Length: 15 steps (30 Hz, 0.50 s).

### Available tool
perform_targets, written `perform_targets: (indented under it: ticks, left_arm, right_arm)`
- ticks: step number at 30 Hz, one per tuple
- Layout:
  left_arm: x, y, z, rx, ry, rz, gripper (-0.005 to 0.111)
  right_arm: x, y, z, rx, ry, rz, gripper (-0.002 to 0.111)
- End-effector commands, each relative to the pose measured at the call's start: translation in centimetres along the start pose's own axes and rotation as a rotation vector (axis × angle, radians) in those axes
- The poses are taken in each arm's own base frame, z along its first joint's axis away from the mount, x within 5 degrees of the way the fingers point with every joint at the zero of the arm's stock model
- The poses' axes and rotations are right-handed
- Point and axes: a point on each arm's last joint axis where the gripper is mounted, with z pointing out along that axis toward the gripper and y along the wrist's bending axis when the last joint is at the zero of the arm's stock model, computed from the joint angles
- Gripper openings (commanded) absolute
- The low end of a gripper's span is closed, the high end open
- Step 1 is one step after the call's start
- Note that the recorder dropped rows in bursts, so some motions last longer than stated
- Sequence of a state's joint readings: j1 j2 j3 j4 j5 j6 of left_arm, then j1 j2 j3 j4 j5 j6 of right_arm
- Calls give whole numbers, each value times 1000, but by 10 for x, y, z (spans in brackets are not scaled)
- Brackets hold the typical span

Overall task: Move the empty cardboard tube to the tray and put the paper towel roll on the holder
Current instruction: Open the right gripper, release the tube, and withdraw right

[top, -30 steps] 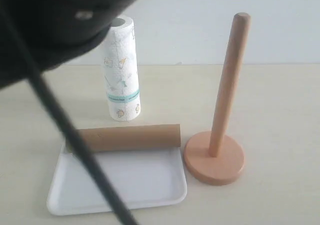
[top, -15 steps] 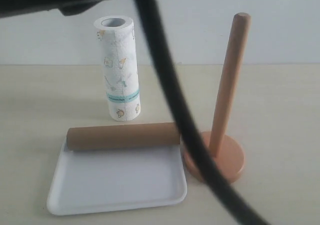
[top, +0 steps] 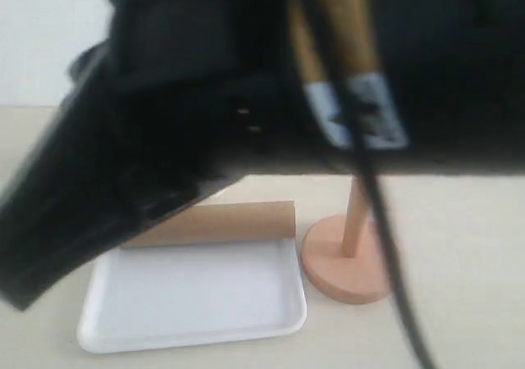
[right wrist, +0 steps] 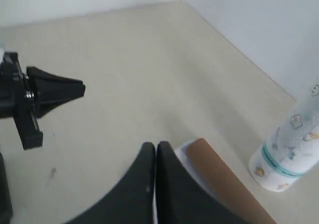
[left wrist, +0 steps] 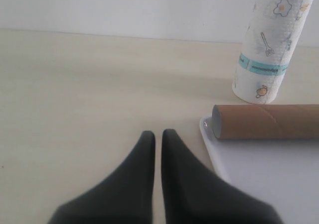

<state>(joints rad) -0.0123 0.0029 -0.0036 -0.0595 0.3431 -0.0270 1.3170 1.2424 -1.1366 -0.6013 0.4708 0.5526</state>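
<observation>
My left pincer (left wrist: 157, 134) and right pincer (right wrist: 155, 145) are closed, empty, since the cardboard tube (left wrist: 269, 121) already rests on the tray (left wrist: 269, 176)

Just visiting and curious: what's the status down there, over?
Left gripper and right gripper shut, empty. Cardboard tube lying on tray. Paper towel roll upright on table, not on holder. Arm blocks exterior view.

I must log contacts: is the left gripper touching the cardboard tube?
Apart. In the left wrist view, bare table lies between the left gripper and the open end of the cardboard tube.
</observation>
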Motion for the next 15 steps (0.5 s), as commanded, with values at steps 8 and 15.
perform_targets:
  ticks: [8, 15]
  left_arm:
    - [1, 0, 0, 9, -3, 4, 4]
    - [1, 0, 0, 9, -3, 4, 4]
  right_arm:
    - [139, -72, -77, 133, -375, 310, 0]
    - [213, -74, -113, 407, -442, 381, 0]
